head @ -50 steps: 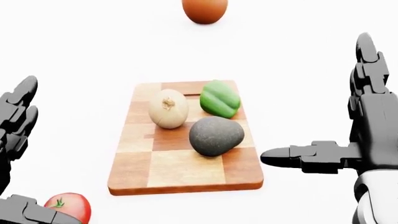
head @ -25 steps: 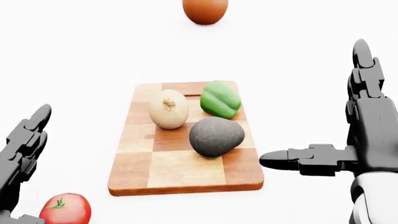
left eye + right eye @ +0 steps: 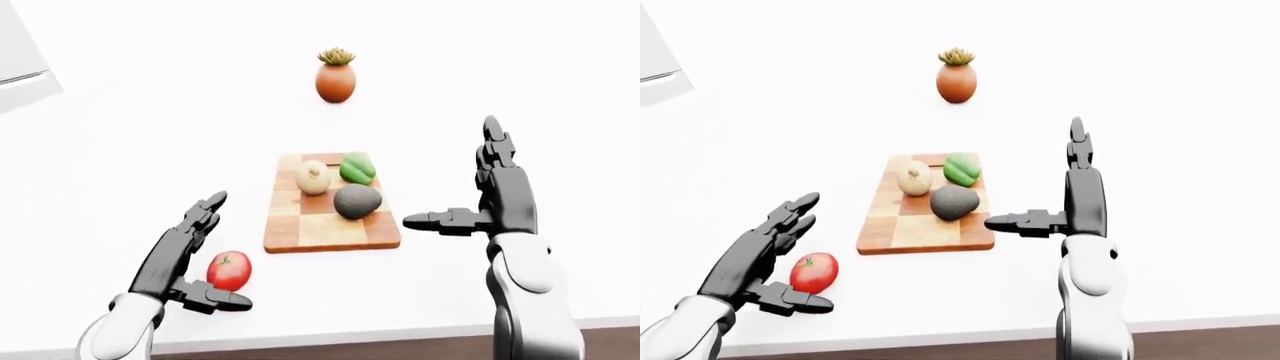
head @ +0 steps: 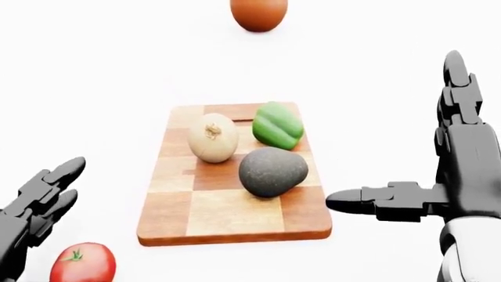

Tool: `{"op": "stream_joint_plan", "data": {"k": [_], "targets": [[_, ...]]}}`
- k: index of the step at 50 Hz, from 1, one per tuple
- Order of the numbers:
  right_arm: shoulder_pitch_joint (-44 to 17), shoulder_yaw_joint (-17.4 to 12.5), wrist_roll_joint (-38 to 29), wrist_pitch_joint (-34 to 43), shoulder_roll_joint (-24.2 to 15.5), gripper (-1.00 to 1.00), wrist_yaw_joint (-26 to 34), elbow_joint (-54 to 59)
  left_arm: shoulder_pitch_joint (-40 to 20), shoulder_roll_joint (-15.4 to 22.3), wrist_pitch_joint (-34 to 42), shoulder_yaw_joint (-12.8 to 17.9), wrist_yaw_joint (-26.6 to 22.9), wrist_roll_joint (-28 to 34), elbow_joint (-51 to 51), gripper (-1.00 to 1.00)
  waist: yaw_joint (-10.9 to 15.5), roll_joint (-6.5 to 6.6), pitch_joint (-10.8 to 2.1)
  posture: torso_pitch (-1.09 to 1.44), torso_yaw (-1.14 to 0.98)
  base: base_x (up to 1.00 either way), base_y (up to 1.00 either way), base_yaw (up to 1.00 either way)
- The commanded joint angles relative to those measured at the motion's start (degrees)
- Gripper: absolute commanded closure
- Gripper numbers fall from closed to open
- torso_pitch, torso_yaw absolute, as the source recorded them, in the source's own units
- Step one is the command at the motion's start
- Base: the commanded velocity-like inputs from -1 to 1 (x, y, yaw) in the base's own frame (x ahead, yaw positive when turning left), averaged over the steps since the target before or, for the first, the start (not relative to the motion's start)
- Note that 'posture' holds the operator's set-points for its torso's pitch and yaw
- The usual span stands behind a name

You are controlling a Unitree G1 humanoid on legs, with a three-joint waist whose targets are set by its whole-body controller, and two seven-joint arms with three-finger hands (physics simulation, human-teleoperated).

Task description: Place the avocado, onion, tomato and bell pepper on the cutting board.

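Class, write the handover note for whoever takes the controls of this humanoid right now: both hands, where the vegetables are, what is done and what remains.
Left hand: open, empty, fingers spread beside the tomato, not closed round it.
Right hand: open, empty, held upright to the right of the cutting board.
On the board: onion, bell pepper, avocado.
Off the board: the tomato, on the white surface to the board's lower left in the left-eye view.
Done: three of four placed.
Left: grasp the tomato, probably with the left hand, and set it on the board's free near end.
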Motion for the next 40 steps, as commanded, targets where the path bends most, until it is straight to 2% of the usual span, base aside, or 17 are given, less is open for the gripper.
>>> {"op": "stream_joint_plan", "data": {"k": [1, 20, 23, 25, 30, 32, 40], "targets": [[-1.6, 0.0, -0.2, -1.5, -0.4, -1.00, -0.2, -1.6, -0.8, 0.4, -1.5, 0.2, 0.6, 0.8, -1.1, -0.56, 0.0, -0.01, -0.21, -0.25, 0.00, 0.00, 0.00, 0.00], [-1.3, 0.2, -0.4, -2.0, -0.3, -1.00, -0.4, -1.5, 0.7, 0.0, -4.9, 0.4, 0.6, 2.6, 2.9, -0.35, -0.1, 0.34, -0.08, -0.25, 0.00, 0.00, 0.00, 0.00], [-1.0, 0.1, -0.3, -2.0, -0.2, -1.00, -0.3, -1.8, 0.6, -0.1, -4.5, 0.7, 0.5, 2.6, 2.6, -0.19, -0.1, 0.42, -0.06, -0.25, 0.00, 0.00, 0.00, 0.00], [-0.9, 0.0, -0.2, -2.1, -0.1, -1.00, -0.4, -1.8, 0.6, 0.0, -4.2, 0.7, 0.2, 2.6, 2.3, 0.04, -0.1, 0.44, -0.02, -0.25, 0.00, 0.00, 0.00, 0.00], [-0.5, 0.1, -0.3, -2.7, -0.1, -1.00, -0.6, -1.4, 0.2, 0.0, -3.9, 0.4, 0.3, 2.9, 2.3, 0.15, -0.4, 0.48, -0.08, -0.25, 0.00, 0.00, 0.00, 0.00], [-0.4, 0.1, -0.2, -3.0, 0.1, -1.00, -0.8, -1.2, 0.2, 0.0, -3.9, 0.3, 0.4, 3.0, 2.4, 0.25, -0.5, 0.50, -0.17, -0.25, 0.00, 0.00, 0.00, 0.00], [-0.2, 0.1, -0.1, -3.0, 0.2, -1.00, -0.8, -1.5, -0.5, 0.3, -3.0, 0.6, 0.5, 2.9, 1.6, 0.31, -0.5, 0.48, -0.51, -0.25, 0.00, 0.00, 0.00, 0.00]]}}
